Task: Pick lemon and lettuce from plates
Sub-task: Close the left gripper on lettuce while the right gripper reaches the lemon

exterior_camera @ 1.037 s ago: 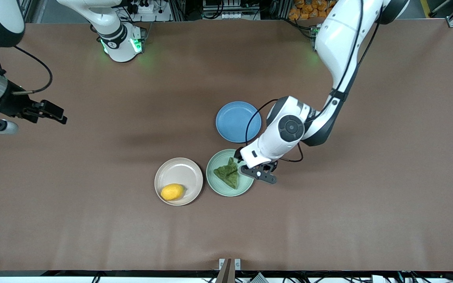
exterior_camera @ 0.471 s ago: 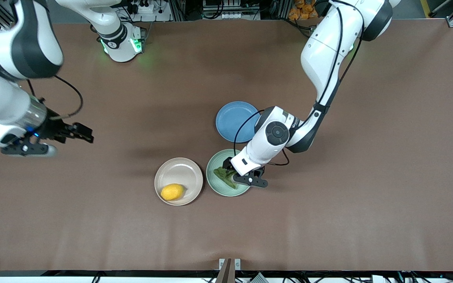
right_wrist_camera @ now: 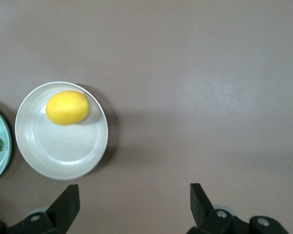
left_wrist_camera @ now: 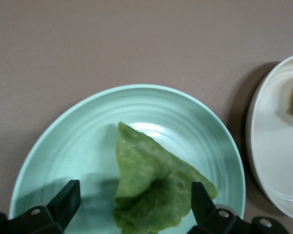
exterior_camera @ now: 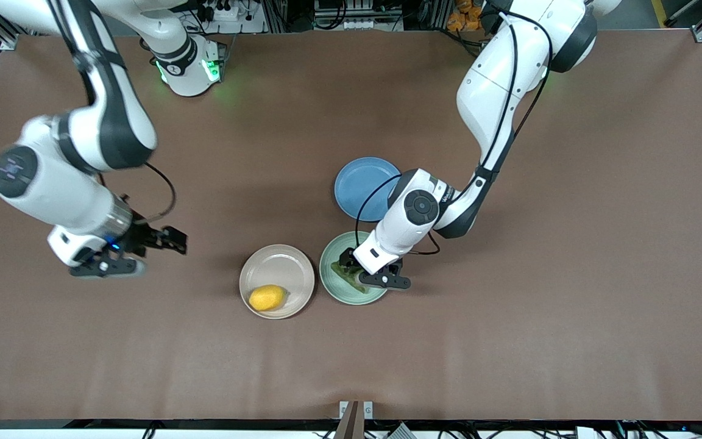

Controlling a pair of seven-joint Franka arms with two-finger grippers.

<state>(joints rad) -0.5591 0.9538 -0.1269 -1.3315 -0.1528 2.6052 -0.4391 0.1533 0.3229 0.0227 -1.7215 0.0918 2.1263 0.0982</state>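
Note:
The dark green lettuce [left_wrist_camera: 151, 195] lies on the mint green plate [left_wrist_camera: 78, 141]. My left gripper [left_wrist_camera: 132, 202] is open, low over that plate, with one finger on each side of the lettuce. In the front view the left gripper [exterior_camera: 351, 268] covers most of the lettuce [exterior_camera: 351, 280] on the mint plate [exterior_camera: 333, 285]. The yellow lemon [exterior_camera: 267, 297] lies on the beige-pink plate [exterior_camera: 278, 263], beside the mint plate toward the right arm's end. My right gripper [exterior_camera: 173, 240] is open and empty over bare table beside the beige plate. The right wrist view shows the right gripper [right_wrist_camera: 133, 202], the lemon [right_wrist_camera: 67, 107] and its plate [right_wrist_camera: 63, 163].
An empty blue plate [exterior_camera: 360, 186] sits farther from the front camera than the mint plate, partly under the left arm's wrist. The brown table spreads wide around the plates. An edge of the mint plate [right_wrist_camera: 1, 151] shows in the right wrist view.
The right arm has swung in from the right arm's end of the table toward the beige plate. The left gripper has shifted over the lettuce and now covers most of it.

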